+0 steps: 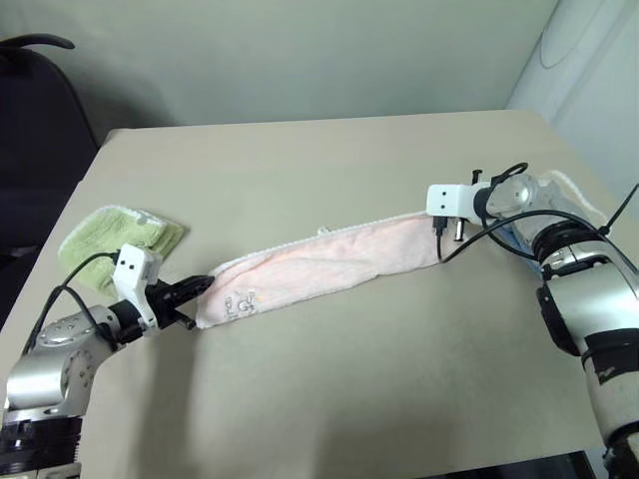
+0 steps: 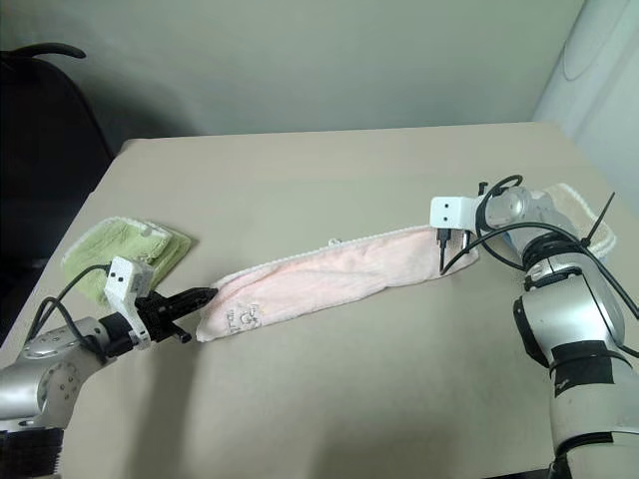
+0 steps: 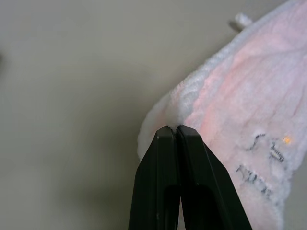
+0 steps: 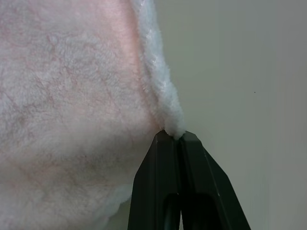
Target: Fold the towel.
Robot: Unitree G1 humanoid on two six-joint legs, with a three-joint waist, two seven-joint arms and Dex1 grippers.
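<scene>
The long pale pink towel [image 1: 329, 261] lies in a narrow band across the table, from near left to far right, its white edging along the far side. A small dark logo [image 1: 240, 304] marks its left end. My left gripper [image 1: 200, 289] is shut on that end's edge; in the left wrist view the fingertips [image 3: 168, 136] pinch the white border beside the logo [image 3: 264, 163]. My right gripper [image 2: 454, 244] is shut on the towel's right end, its tips [image 4: 165, 141] clamped on the fluffy white edge.
A smaller folded green towel [image 1: 120, 238] lies on the table [image 1: 300, 160] just behind my left arm. A beige towel with white trim [image 2: 574, 200] sits behind my right arm near the table's right edge. A dark chair [image 1: 35, 110] stands off the table's left side.
</scene>
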